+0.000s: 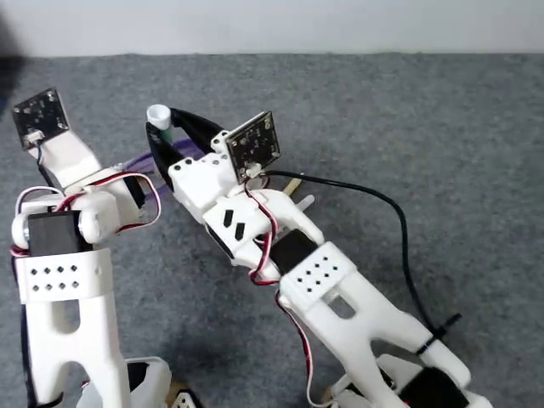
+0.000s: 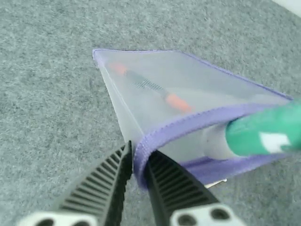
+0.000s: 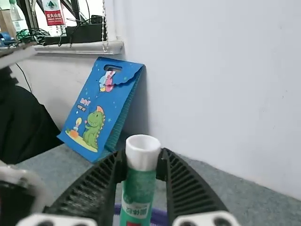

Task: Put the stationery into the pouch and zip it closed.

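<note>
The left gripper (image 2: 138, 155) is pinching the pouch (image 2: 188, 89) by its rim while the right gripper (image 3: 142, 154) is clamping a glue stick (image 3: 138, 190).

Likely a lab room — cable-strewn shelf (image 3: 70, 40), bare white wall (image 3: 216, 70), felt-covered table (image 1: 442, 119)

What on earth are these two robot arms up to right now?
The left arm's fingers pinch the purple rim of a clear pouch, holding it up. The right arm's fingers grip a green glue stick, whose lower end sits in the pouch's open mouth. A pen with orange ends lies inside; the zip is not yet closed.
</note>
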